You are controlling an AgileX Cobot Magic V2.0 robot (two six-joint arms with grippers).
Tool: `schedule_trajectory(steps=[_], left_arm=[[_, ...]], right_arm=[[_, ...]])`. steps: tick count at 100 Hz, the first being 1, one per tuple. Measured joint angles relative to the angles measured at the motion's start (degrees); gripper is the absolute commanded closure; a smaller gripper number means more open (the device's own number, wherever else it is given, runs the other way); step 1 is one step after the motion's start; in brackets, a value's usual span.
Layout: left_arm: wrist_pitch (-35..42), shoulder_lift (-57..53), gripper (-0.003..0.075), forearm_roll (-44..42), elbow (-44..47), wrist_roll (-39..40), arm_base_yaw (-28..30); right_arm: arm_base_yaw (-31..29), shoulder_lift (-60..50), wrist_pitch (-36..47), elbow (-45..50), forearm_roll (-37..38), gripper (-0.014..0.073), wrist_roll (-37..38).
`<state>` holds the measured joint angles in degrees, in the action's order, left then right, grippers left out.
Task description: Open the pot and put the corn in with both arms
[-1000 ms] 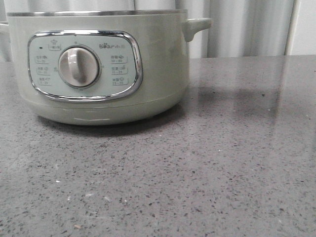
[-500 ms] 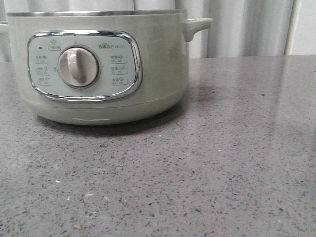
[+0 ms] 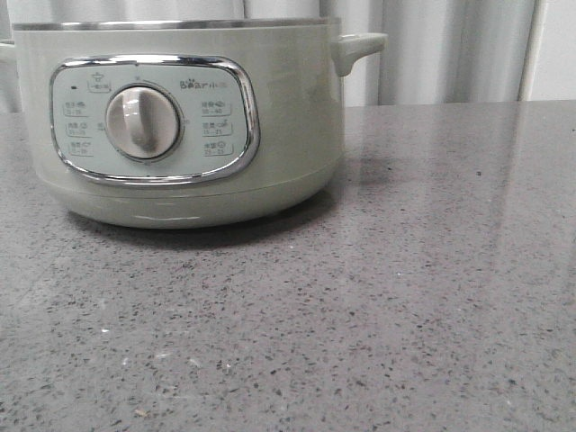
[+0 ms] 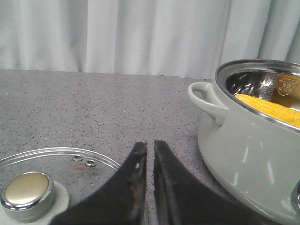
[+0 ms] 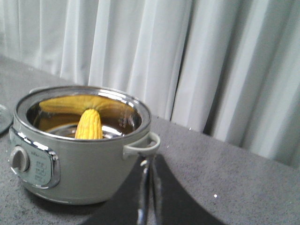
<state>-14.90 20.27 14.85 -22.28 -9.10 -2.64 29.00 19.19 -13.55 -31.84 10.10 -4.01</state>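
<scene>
pot [image 3: 180,126] sits uncovered on grey speckled counter [image 3: 405,315], dial panel facing front. corn [image 5: 89,124] is inside it, leaning tip-up against the steel wall. glass lid [image 4: 56,161] lies flat on the counter beside the pot, knob up. left gripper [image 4: 150,152] hovers between lid and pot, fingers nearly together, a thin gap, nothing held. right gripper [image 5: 149,176] near the pot's side handle [image 5: 140,145], looks pressed closed and empty, though the tips are blurred.
</scene>
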Motion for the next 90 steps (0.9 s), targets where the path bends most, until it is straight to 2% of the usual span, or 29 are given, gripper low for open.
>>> schedule_trajectory(steps=[90], left_arm=[[-0.1,0.0,0.0741,0.0,0.0,0.0,0.0]], right_arm=[[0.0,-1.6,0.4,0.0,0.0,0.0649,0.0]])
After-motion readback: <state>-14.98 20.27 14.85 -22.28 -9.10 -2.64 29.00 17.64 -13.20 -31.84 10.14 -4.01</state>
